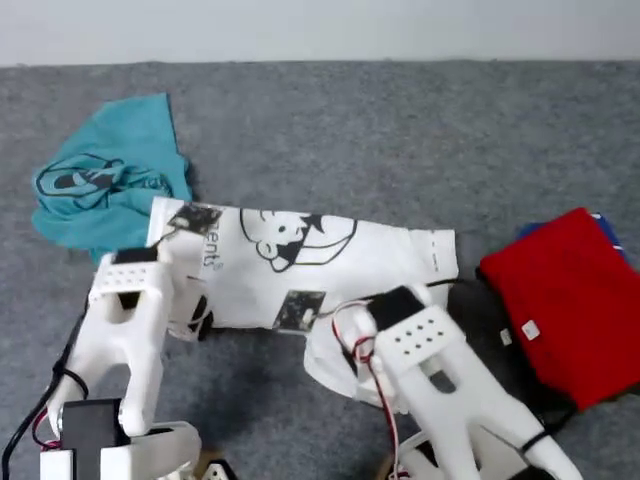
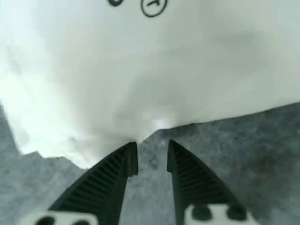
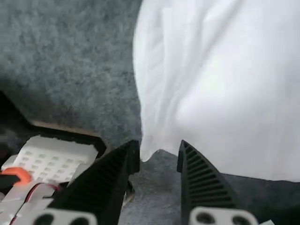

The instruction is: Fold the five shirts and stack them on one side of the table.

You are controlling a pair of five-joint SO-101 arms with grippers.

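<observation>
Grey felt top (image 1: 400,130); white shirt (image 1: 380,255) w/ black print, rumpled; left tool (image 2: 152,152), right tool (image 3: 159,154) both released.

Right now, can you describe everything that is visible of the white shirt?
The white shirt looks like thin soft fabric, with a black line drawing of an animal and some black lettering. It lies spread sideways on the grey table, mostly flat, its near edge bunched into folds. One corner meets the teal shirt. The left gripper and the right gripper, both open, sit at its near edge, apart from each other.
</observation>
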